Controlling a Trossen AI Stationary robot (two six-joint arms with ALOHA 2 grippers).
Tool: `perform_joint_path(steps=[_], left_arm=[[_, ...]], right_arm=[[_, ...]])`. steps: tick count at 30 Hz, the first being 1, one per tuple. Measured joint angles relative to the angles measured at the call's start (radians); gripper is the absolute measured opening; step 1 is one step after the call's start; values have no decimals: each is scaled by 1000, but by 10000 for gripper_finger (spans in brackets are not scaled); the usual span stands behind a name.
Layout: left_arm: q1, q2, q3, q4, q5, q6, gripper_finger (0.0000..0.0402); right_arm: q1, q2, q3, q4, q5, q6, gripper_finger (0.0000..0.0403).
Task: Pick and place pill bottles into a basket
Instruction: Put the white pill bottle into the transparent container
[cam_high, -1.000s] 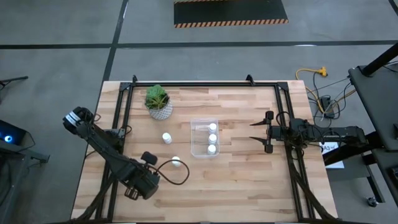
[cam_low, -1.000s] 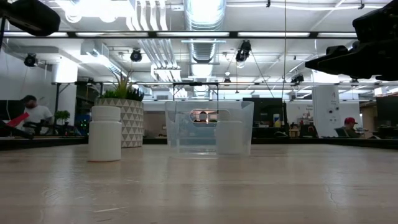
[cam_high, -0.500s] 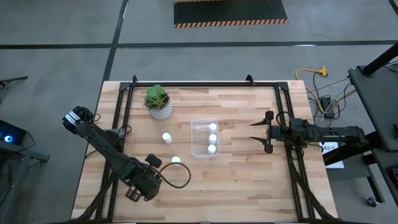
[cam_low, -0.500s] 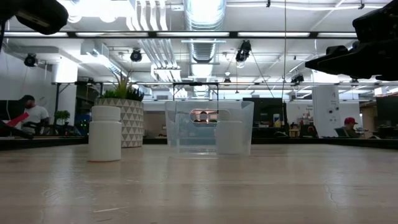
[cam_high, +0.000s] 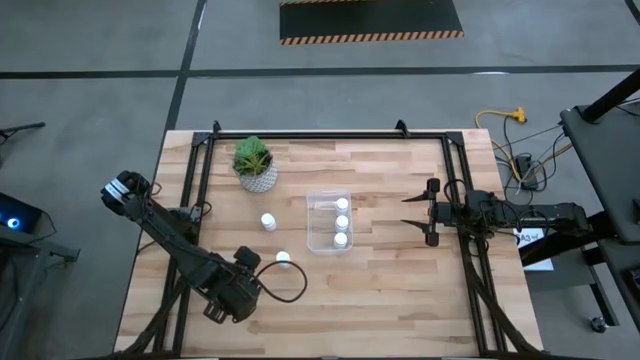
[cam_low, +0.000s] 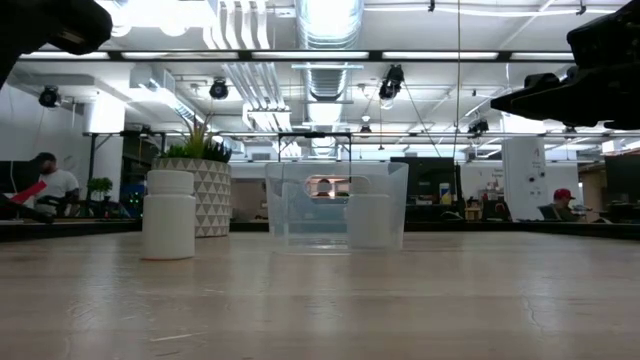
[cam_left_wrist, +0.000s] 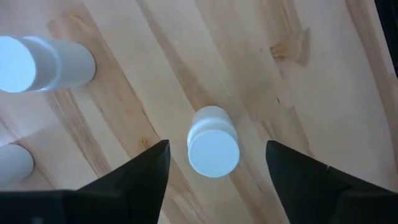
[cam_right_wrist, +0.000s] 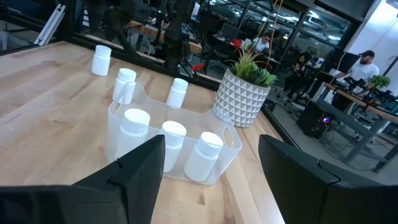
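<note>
- Hovering with fingers spread, my left tool (cam_left_wrist: 214, 163) straddles an upright pill bottle (cam_left_wrist: 212, 144), cap up, lower left on the tabletop (cam_high: 400, 280).
- My right tool (cam_high: 408, 211) waits open, right of the basket (cam_high: 328, 222).

Left end effector (cam_left_wrist: 214, 163) points straight down, fingers (cam_left_wrist: 146, 171) spread wide, holding nothing. Right end effector (cam_high: 411, 212) hovers level at the right side, fingers parted, empty.

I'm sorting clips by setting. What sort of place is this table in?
Likely an open workshop or lab: bare ducts overhead, people at desks behind, a grey floor with a hazard-striped mat.
</note>
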Motion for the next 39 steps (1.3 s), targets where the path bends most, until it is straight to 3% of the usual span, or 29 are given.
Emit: perform_joint_path(steps=[11, 20, 39], left_arm=[[0, 0, -35, 25, -1, -2, 249], [0, 0, -145, 82, -1, -28, 249], [0, 0, -159, 157, 1, -28, 246]], right_arm=[[0, 0, 0, 0, 0, 0, 249], [0, 0, 0, 0, 0, 0, 249], [0, 0, 0, 0, 0, 0, 249]])
